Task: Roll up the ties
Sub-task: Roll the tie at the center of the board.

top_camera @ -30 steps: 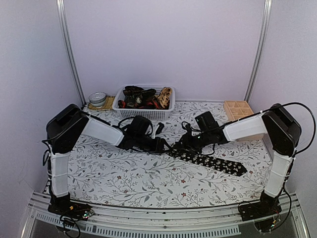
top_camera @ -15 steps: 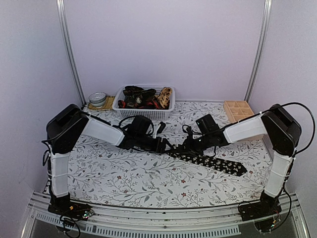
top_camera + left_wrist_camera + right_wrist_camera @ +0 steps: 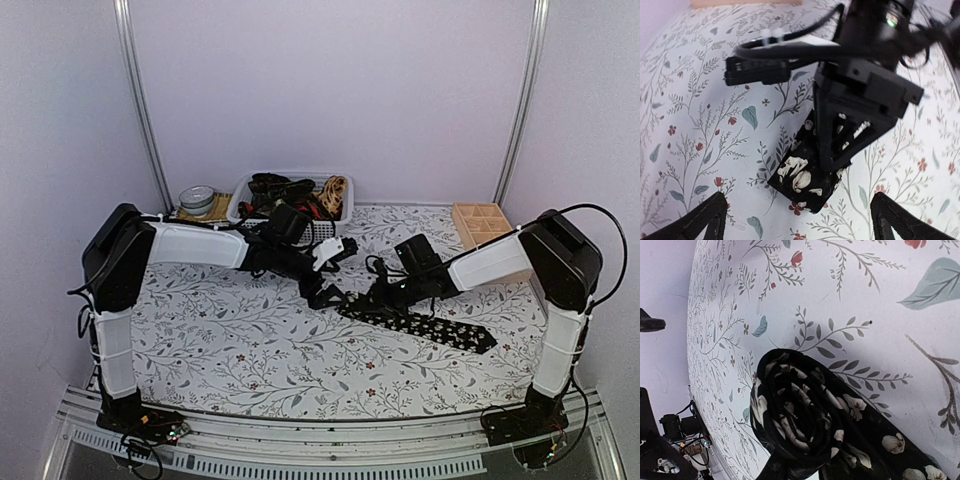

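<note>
A robot lab cell: bare pale walls [image 3: 330, 90], metal frame posts [image 3: 143, 110], a left arm [image 3: 195, 243] and a right arm [image 3: 490, 258] bolted at a floral tabletop [image 3: 250, 350].

Readable text: none
Worktop [image 3: 240, 350]: leaf and flower print, no lettering
Tie [image 3: 800, 175]: pale flower pattern, no label legible
Left arm [image 3: 195, 243], right arm [image 3: 490, 260]: no brand or number legible

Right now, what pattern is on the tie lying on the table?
The tie is black with small cream flowers, clearest in the right wrist view.
</note>
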